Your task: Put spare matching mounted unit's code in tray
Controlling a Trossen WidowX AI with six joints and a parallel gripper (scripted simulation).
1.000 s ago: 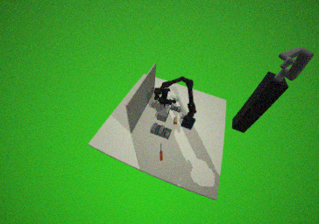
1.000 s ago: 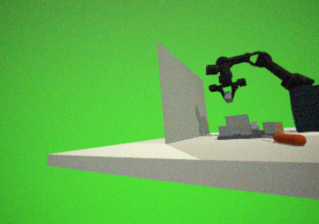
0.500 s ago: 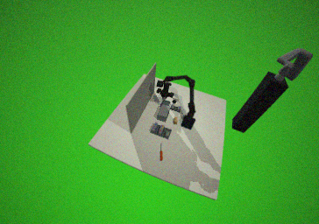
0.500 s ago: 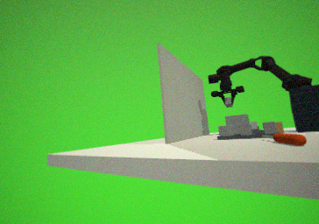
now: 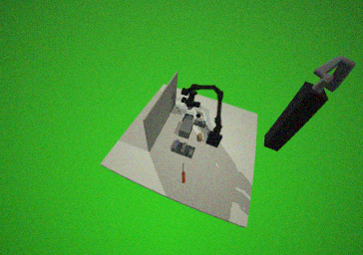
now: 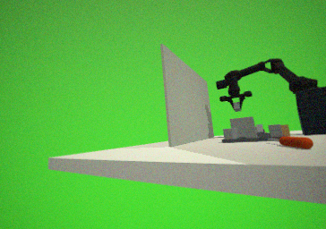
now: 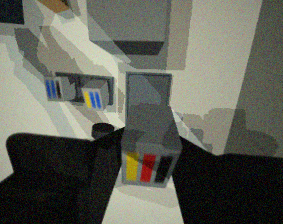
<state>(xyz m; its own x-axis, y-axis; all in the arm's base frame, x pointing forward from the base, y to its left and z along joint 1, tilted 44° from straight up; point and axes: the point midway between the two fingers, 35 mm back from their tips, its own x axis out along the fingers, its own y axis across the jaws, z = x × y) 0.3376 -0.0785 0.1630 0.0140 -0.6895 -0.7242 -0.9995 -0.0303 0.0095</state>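
My gripper (image 5: 190, 105) (image 6: 236, 106) (image 7: 147, 132) is shut on a grey block with yellow, red and black stripes (image 7: 147, 168) on the face turned to the wrist camera. It holds the block above the table. In the wrist view the block overlaps the near part of a shallow rectangular tray (image 7: 148, 86) with a dark rim. To the tray's left, a dark holder (image 7: 110, 80) bears a unit with blue, blue and black stripes (image 7: 53, 89) and another with yellow, blue and blue stripes (image 7: 93, 99). The spares' rack (image 5: 182, 148) is large enough to read.
A large grey box (image 5: 186, 126) (image 6: 242, 127) (image 7: 128, 21) stands beyond the tray. An upright panel (image 5: 161, 114) (image 6: 185, 100) stands on the table. Also there are a wooden block (image 5: 199, 136) (image 6: 285, 131), an orange-handled tool (image 5: 183, 176) (image 6: 295, 142) and a dark round object (image 7: 103, 130).
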